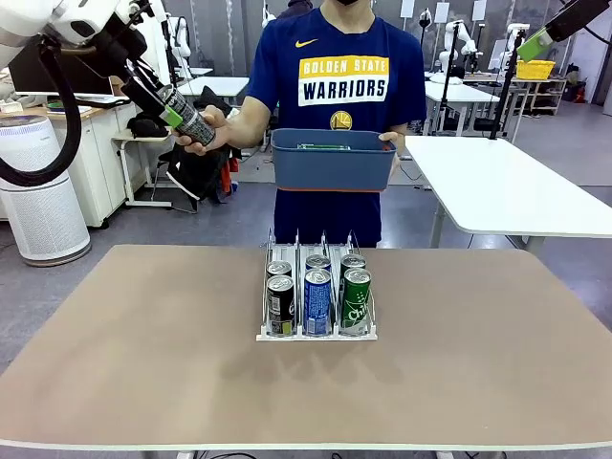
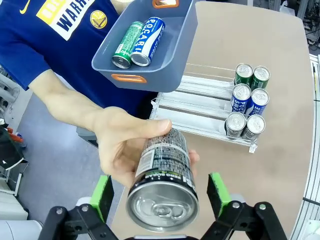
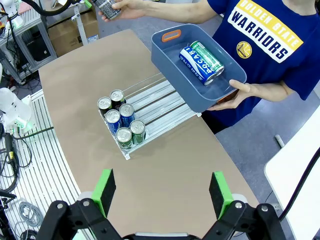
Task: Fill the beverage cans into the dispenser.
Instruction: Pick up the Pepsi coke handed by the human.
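Observation:
A person's hand (image 2: 117, 150) holds a dark beverage can (image 2: 162, 185) up between the fingers of my left gripper (image 2: 160, 196). The jaws are open, and the green pads (image 2: 103, 194) stand just clear of the can on both sides. From the front this meeting is high at the far left, with the gripper (image 1: 178, 115) around the can (image 1: 194, 122). The dispenser (image 1: 316, 336) sits mid-table with several cans in its front rows: black (image 1: 280, 304), blue (image 1: 317, 300) and green (image 1: 357, 300). My right gripper (image 3: 162, 194) hangs open high over the table, holding nothing.
The person's other hand carries a blue-grey bin (image 1: 333, 161) above the table's far edge. In it lie a green can (image 2: 127, 44) and a blue can (image 2: 149, 34). The rear halves of the dispenser's lanes (image 2: 200, 106) are bare. A white table (image 1: 516, 191) stands beyond at right.

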Tool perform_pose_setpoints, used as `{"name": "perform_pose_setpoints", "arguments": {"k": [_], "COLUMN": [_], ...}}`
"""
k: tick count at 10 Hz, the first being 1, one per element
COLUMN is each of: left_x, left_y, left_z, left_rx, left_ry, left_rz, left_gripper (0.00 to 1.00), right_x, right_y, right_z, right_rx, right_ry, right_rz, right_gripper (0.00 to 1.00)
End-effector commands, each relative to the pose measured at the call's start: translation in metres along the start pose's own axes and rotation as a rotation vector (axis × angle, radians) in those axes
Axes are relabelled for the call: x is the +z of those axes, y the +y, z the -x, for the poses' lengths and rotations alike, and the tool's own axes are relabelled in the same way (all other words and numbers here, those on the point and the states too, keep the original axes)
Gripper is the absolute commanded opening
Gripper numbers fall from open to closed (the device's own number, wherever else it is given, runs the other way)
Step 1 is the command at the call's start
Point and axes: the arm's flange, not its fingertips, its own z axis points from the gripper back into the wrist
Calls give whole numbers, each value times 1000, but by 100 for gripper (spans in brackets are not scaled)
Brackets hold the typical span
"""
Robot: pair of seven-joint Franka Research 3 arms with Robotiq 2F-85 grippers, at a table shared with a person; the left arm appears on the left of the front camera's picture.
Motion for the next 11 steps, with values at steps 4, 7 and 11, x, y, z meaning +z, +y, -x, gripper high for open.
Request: {"name": "perform_pose_setpoints", "arguments": {"k": [4, 7, 11], "left_x": [-4, 1, -4], "left_y": [10, 4, 5], "left_z": [-2, -5, -7], "left_rx": [-22, -9, -5], "left_ry": [-24, -3, 4], "left_rz": [-1, -6, -7], "left_gripper": [100, 100, 100], "right_x": [0, 0, 0], "right_y": [0, 0, 0], "right_z": [0, 0, 0], "right_rx": [-1, -1, -1], "right_ry": [0, 0, 0], "right_rz": [0, 0, 0], "right_gripper": [100, 100, 100]}}
